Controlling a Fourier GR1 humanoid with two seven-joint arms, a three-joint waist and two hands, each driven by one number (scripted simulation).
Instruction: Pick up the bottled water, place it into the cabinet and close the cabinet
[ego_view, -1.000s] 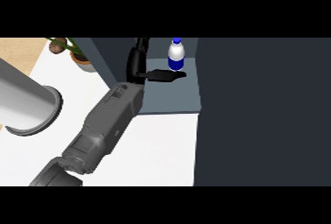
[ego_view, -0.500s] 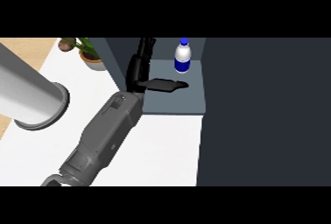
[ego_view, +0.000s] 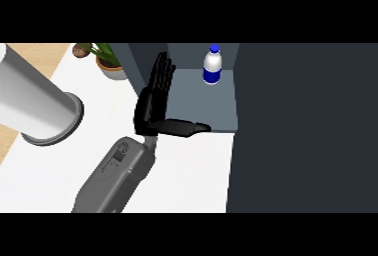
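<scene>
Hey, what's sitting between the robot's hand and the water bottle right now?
Nothing: in the head view only bare grey cabinet floor separates the open hand from the water bottle.

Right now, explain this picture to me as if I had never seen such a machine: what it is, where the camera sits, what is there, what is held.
This is a humanoid robot at a kitchen counter, seen from its head looking steeply down. The grey forearm ends in a black hand, with its fingers straight and its thumb out to the side. It holds nothing. Which hand it is cannot be told. A water bottle with a blue cap stands inside the open cabinet. A potted plant and a large grey cylinder stand on the left.
</scene>
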